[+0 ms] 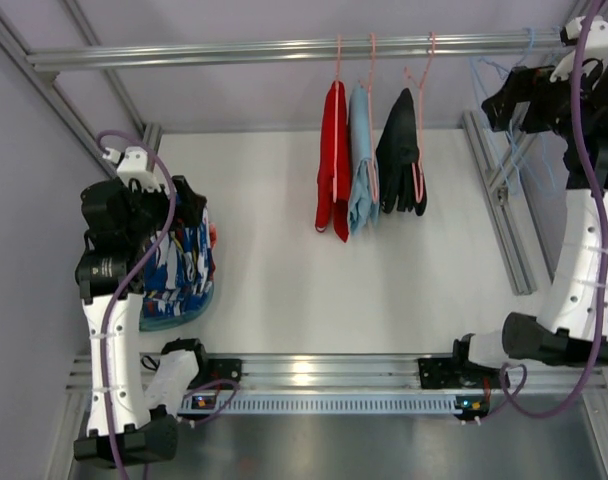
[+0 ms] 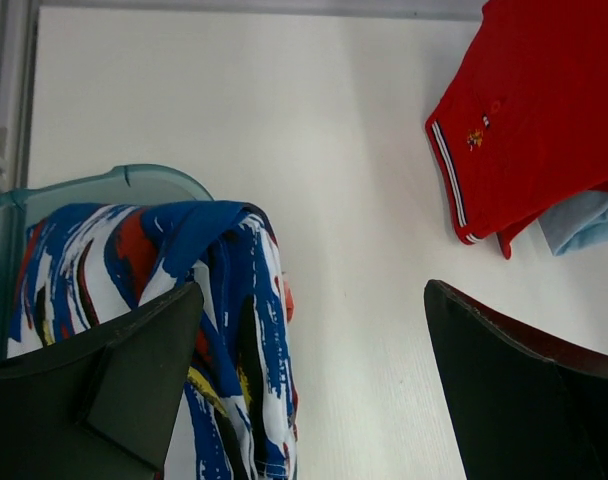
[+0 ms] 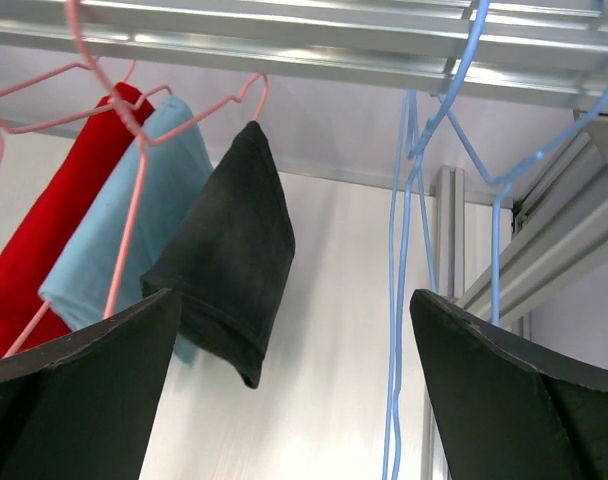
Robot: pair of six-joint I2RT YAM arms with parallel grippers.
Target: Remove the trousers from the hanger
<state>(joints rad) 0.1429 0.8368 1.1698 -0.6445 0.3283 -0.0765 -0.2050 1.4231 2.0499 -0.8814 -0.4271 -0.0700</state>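
Note:
The trousers point(image 1: 181, 268), blue with white and red streaks, lie bunched in a teal basket point(image 1: 184, 316) at the table's left. My left gripper point(image 1: 187, 208) hovers over them, open. In the left wrist view the trousers point(image 2: 234, 290) sit by the left finger point(image 2: 134, 380), and reach partly into the gap of the left gripper point(image 2: 314, 320), with bare table in the rest of it. The light-blue wire hanger point(image 3: 397, 300) hangs bare from the rail at the far right, inside the wide gap of my open right gripper point(image 3: 294, 300). From above, the right gripper point(image 1: 506, 103) is beside the hanger point(image 1: 484, 75).
A red garment point(image 1: 332, 160), a light-blue garment point(image 1: 361, 170) and a black garment point(image 1: 402, 155) hang on pink hangers from the aluminium rail point(image 1: 234, 50). More blue wire point(image 3: 496, 230) hangs by the right frame post point(image 1: 499, 200). The red garment's hem point(image 2: 524, 120) lies ahead of the left wrist.

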